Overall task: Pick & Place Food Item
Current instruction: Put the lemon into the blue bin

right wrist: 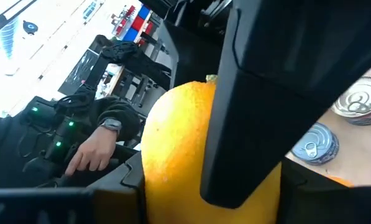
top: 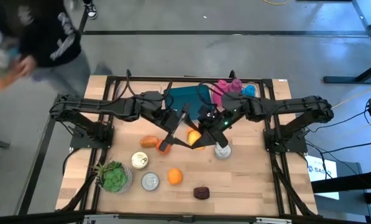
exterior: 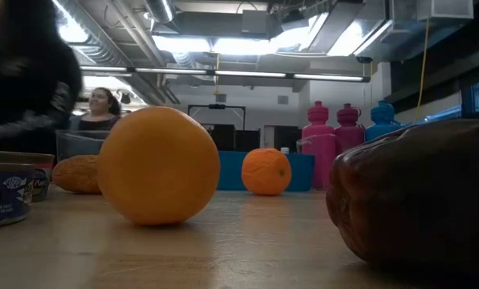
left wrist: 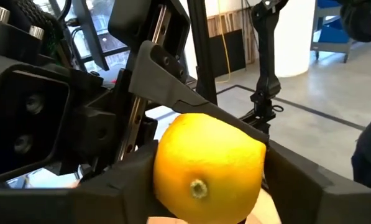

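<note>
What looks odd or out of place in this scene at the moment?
Both tools meet on one lemon above the table's middle: the left tool and the right tool each have fingers around it, like a handover. Nothing looks spilled or damaged.

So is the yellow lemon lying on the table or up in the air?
Up in the air. The lemon is squeezed between the left gripper and the right gripper, lifted off the table.

One camera looks straight down from high up and sees the whole table (top: 247, 180). One sits low on the table, very near an orange (exterior: 159, 164), looking across into the room. Both wrist cameras look very closely at the same lemon (left wrist: 207, 168).
</note>
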Robot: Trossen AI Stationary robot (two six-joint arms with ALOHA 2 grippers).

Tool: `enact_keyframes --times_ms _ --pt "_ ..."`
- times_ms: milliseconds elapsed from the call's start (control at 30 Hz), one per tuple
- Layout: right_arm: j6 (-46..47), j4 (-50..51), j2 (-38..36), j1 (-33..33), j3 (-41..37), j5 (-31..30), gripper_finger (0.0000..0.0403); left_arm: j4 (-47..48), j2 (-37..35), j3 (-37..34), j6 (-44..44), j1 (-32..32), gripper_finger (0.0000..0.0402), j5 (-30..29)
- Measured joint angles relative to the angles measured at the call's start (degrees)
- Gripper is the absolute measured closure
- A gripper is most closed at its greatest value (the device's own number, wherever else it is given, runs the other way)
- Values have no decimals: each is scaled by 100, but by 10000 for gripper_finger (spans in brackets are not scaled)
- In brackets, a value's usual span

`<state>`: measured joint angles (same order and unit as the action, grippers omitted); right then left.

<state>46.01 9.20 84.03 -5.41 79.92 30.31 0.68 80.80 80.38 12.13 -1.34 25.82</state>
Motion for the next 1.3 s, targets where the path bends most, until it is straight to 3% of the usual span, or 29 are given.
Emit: enact_keyframes --times_ms 133,367,567,667,900,1033,1300 --pt "4 -160 7 -4 0 26 223 -8 0 0 118 0 240 50" --pt "-64 -231 7 -2 -5 14 215 26 -10 9 169 0 241 42" --pt "-82 -377 -17 15 -4 -9 112 145 -23 7 177 -13 241 86" --pt "-62 -440 -17 15 -4 -9 82 198 -18 -1 181 -15 242 94" --pt "45 -469 -17 24 -4 -171 82 162 -46 -2 -102 3 243 -111" --pt "285 -396 -90 92 -4 -596 95 303 -301 -2 -673 82 243 -788" --pt "-485 946 -886 131 5 -2711 124 1256 -1127 8 -1070 434 243 -2836"
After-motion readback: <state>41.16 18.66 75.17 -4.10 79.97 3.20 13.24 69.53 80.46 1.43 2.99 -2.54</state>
